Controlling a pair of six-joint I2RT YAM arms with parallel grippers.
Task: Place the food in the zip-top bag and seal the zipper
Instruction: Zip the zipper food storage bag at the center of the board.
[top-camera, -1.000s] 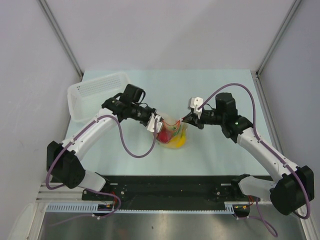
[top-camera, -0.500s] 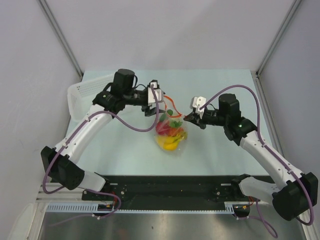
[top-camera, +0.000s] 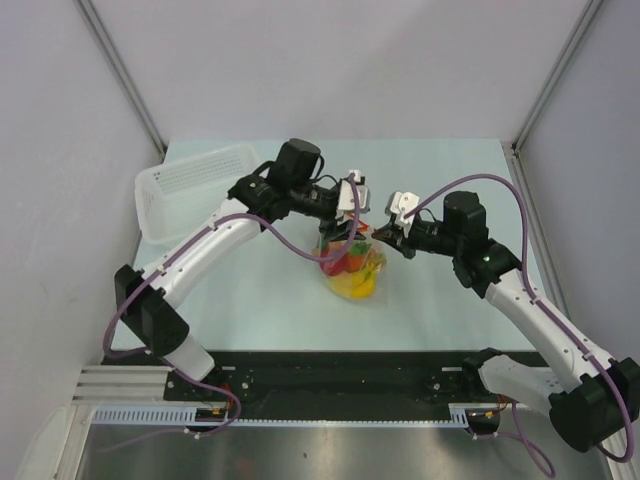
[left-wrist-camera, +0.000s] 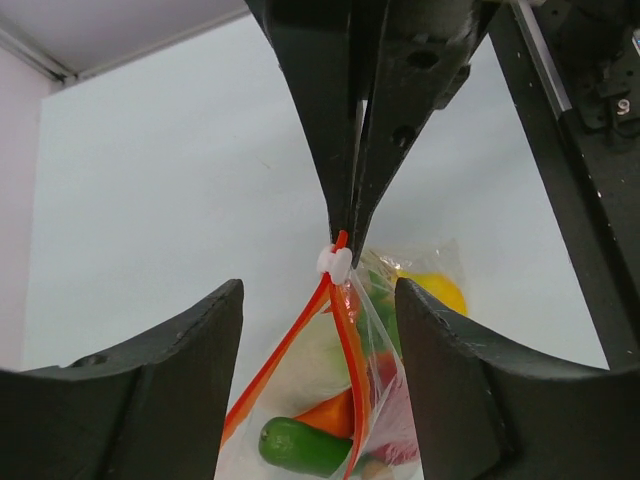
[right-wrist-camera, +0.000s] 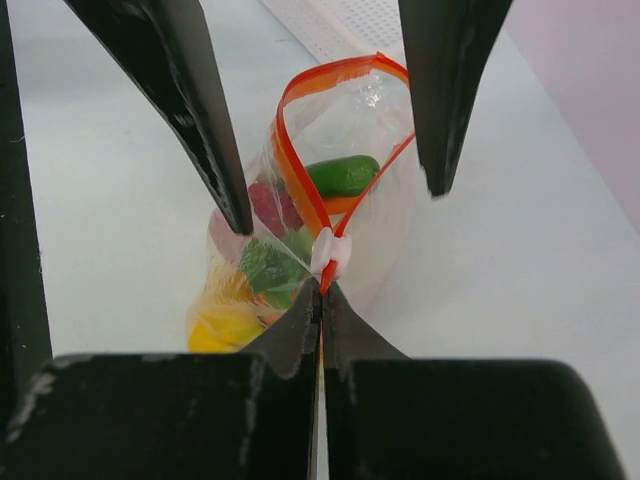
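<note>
The clear zip-top bag (top-camera: 352, 268) hangs above the table with the food inside: a green pepper (right-wrist-camera: 343, 175), red fruit (right-wrist-camera: 265, 205), a yellow banana (right-wrist-camera: 225, 325) and a carrot (left-wrist-camera: 345, 410). Its red-orange zipper (right-wrist-camera: 290, 170) gapes in an open loop, with a white slider (right-wrist-camera: 328, 252) at the right end. My right gripper (right-wrist-camera: 322, 295) is shut on that zipper end, just behind the slider; it also shows in the top view (top-camera: 381, 238). My left gripper (left-wrist-camera: 318, 300) is open with one finger on each side of the bag's mouth, seen from above (top-camera: 352, 205).
A white ribbed tray (top-camera: 190, 185) sits at the table's back left corner, left of the left arm. The grey side walls close in on both sides of the pale table (top-camera: 450, 180).
The left arm has lifted from the bag's left corner and swung right, so its open fingers now straddle the mouth. The bag shifted slightly right. The right gripper stayed shut on the zipper end.
</note>
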